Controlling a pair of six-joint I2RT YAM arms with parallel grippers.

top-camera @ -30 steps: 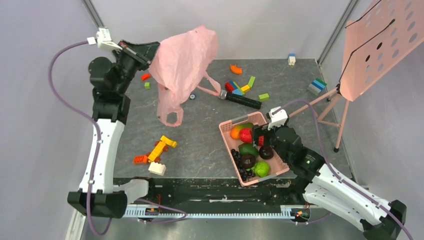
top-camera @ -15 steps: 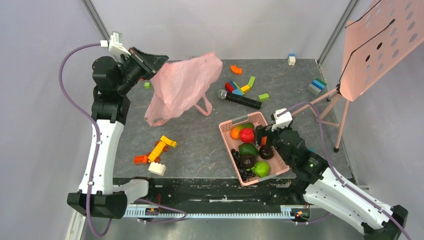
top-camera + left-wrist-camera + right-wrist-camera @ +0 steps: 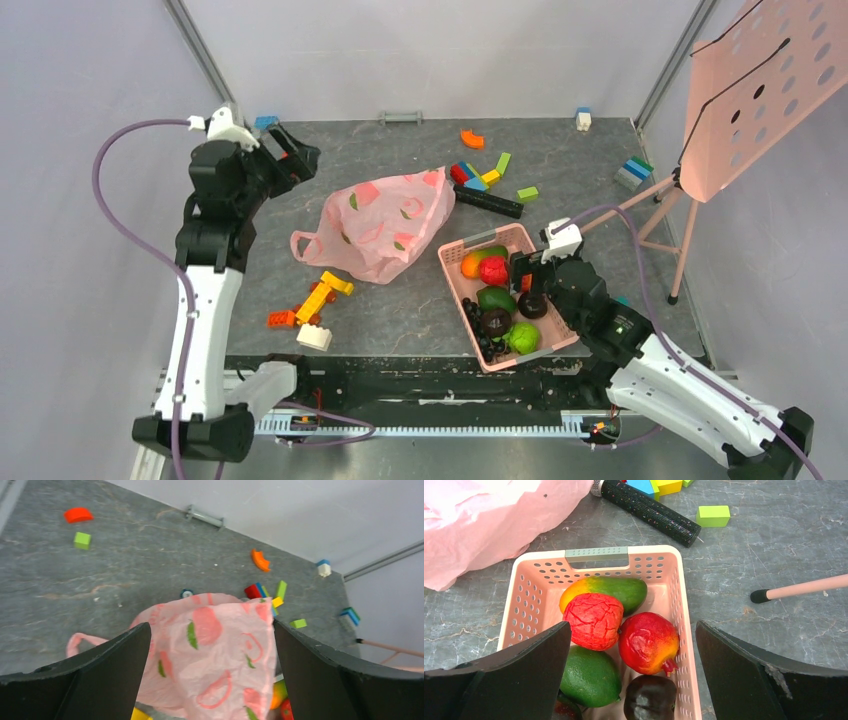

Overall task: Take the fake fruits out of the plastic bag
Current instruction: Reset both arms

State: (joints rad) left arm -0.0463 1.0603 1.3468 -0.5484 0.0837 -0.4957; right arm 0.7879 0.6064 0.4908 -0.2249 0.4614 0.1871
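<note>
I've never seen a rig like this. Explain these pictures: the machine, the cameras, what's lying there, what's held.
It is a robot: two arms bolted at the near edge of a table, each ending in two-finger jaws. The wide picture looks down from above and behind, left arm on the left, right arm on the right. The other two come from a camera on each wrist; the black shapes at the bottom are that arm's jaws. On the table lie a pink plastic bag, a basket of fake fruits, toy blocks and a black microphone. Both pairs of jaws stand open; nothing is held.

No legible writing (bag shows pictures only).
</note>
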